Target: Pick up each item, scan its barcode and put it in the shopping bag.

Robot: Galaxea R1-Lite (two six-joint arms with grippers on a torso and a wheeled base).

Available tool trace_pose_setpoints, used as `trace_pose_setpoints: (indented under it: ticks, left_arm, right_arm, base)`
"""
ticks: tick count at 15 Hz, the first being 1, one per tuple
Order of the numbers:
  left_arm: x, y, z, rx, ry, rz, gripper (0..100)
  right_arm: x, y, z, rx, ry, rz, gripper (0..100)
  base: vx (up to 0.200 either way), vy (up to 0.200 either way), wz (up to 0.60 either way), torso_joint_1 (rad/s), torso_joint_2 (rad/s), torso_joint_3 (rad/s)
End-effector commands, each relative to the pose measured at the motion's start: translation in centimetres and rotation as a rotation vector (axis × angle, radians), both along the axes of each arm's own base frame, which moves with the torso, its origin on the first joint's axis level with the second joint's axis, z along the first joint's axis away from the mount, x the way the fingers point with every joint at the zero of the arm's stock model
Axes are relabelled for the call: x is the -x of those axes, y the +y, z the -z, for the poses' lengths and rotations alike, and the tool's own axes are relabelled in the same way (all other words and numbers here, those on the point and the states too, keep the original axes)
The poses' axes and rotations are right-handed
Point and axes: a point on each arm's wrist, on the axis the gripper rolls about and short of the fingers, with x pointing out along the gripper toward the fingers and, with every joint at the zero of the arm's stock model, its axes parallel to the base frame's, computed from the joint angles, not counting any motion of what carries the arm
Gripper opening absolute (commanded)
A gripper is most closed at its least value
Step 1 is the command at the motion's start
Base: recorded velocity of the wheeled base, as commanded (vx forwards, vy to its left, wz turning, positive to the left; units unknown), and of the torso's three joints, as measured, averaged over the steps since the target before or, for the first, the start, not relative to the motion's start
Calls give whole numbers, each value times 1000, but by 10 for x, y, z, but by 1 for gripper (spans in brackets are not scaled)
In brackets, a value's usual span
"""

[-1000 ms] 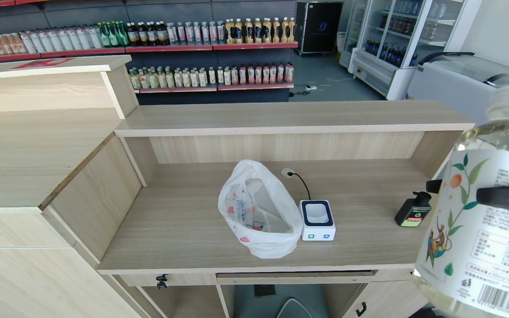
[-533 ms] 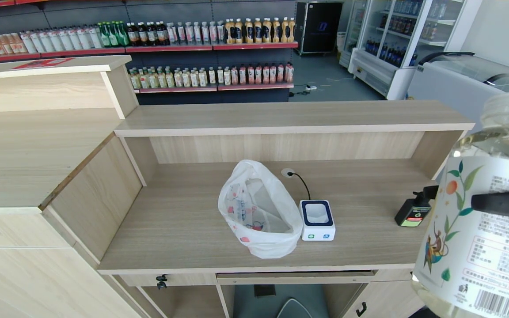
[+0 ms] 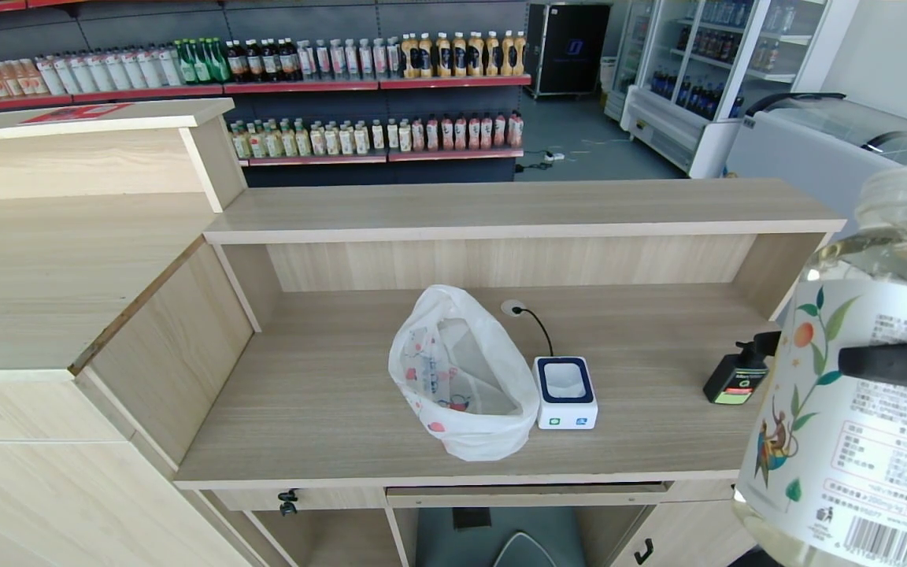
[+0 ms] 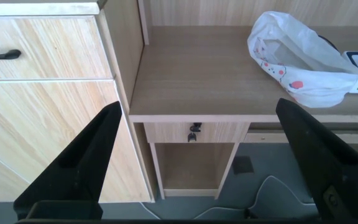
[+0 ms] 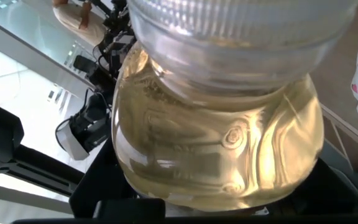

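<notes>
A clear bottle [image 3: 855, 449] of pale yellow drink, with a white leaf-print label and a barcode at its lower end, hangs upright close to the head camera at the far right. My right gripper [image 3: 808, 352] is shut on it, one black finger [image 3: 902, 366] crossing the label. In the right wrist view the bottle [image 5: 222, 143] sits between the dark jaws. A white shopping bag [image 3: 461, 378] stands open mid-counter, with the white barcode scanner [image 3: 565, 391] touching its right side. My left gripper [image 4: 197, 165] hangs open and holds nothing, high in front of the counter's left end.
A small black bottle with a green and red label [image 3: 737, 378] stands on the counter's right part. The wooden counter [image 3: 327, 394] has a raised back ledge [image 3: 516, 209] and a taller cabinet [image 3: 68, 268] on the left. Drink shelves and coolers stand far behind.
The held bottle and my right gripper sank slightly in the head view a second ago and have stayed still since. Bag, scanner and left gripper have not moved.
</notes>
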Motion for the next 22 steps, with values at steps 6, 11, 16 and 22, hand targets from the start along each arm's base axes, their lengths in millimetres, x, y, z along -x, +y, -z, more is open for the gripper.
trace_pose_setpoints:
  ticks: [6,11,16,22]
  left_arm:
    - [0,0,0,0,1,-1,100]
    - [0,0,0,0,1,-1,100]
    - [0,0,0,0,1,-1,100]
    - [0,0,0,0,1,-1,100]
  right_arm:
    - [-35,-10,9,151,-258,350,0]
    - [-68,-76,51,708,-714,576,0]
    - [-69,-106,57,934,-919,556,0]
    - [-105,-116,64,987,-1113,567,0]
  base:
    - [0,0,0,0,0,0]
    - [0,0,0,0,0,0]
    - [0,0,0,0,0,0]
    - [0,0,500,1,2,4]
